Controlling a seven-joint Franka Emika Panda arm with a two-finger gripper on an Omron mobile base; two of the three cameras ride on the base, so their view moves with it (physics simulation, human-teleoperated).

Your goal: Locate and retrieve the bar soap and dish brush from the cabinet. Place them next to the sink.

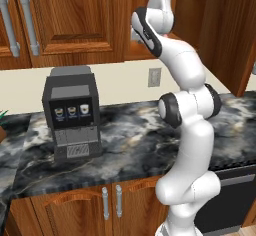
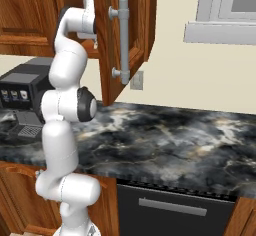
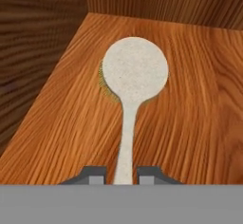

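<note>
Two dark fingertips (image 3: 97,174) rise at the bottom centre of the hand view, one on each side of the pale stick handle of the dish brush (image 3: 134,73). Jaws are nearly closed, pinching that handle; the gripper (image 3: 123,176) has hold of the brush at the handle's lower end. Contact itself is cut off by the frame bottom.

Brush head: round, cream-white, centre of the hand view, lying on the wooden shelf (image 3: 190,99) of the cabinet (image 2: 132,25). A thin yellowish-olive rim shows along the head's left edge; the rest of the underside is hidden.

Shelf room: bare wood on both sides of the head and beyond it. Dark cabinet wall runs down the left of the hand view, back wall across the top; the head sits nearer the left wall than the right side.

Left base view: the arm (image 1: 187,120) climbs from lower right to upper centre, its hand vanishing into the cabinet opening. Right base view: the open cabinet door with its long grey bar handle (image 2: 122,40) stands at upper centre, just right of the arm's upper links, hiding the interior.

Desk (image 2: 175,135): dark marble. Coffee machine (image 1: 72,112) stands at centre left of the left base view, apart from the arm.
</note>
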